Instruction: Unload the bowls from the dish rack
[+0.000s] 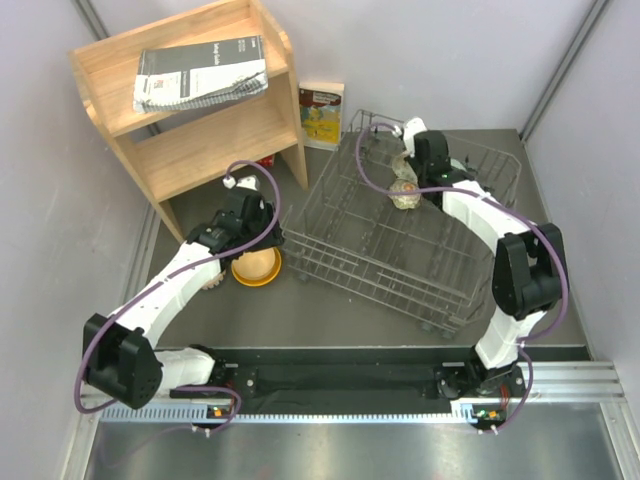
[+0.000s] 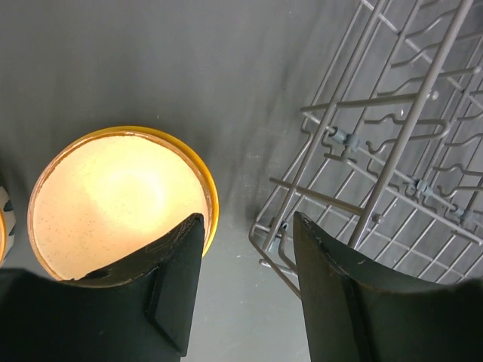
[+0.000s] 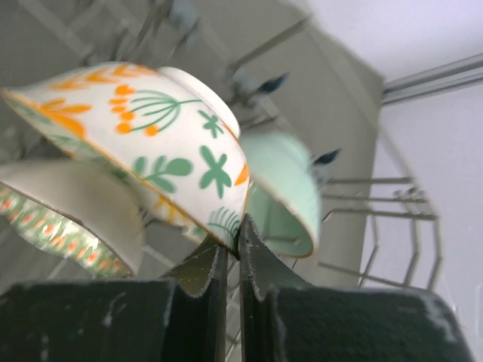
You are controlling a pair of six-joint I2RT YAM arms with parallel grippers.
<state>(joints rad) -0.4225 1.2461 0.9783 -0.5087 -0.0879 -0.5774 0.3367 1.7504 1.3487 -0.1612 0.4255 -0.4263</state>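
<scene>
Two pincers at work, and my right pincer (image 3: 232, 243) is the busy one: jaws pressed together on the rim of the floral cream bowl (image 3: 151, 143), which hangs tilted from the pinch. Just behind it sits the pale teal-green bowl (image 3: 283, 197), and at the lower left a third bowl (image 3: 75, 215) with a patterned inside. All of this is over the far side of the dish rack (image 1: 400, 235); I cannot tell whether the floral bowl is clear of the tines. So the step in hand, as I read it, is pulling this bowl out. Next I need a straight lift, clear of its neighbours and the wire wall, then a carry to the table (image 2: 189, 75).

My left pincer (image 2: 249, 226) hangs with jaws apart, holding nothing, over the edge of the orange-yellow bowl (image 2: 113, 196). That bowl stands upright on the table just beside the rack's corner, already out.
</scene>
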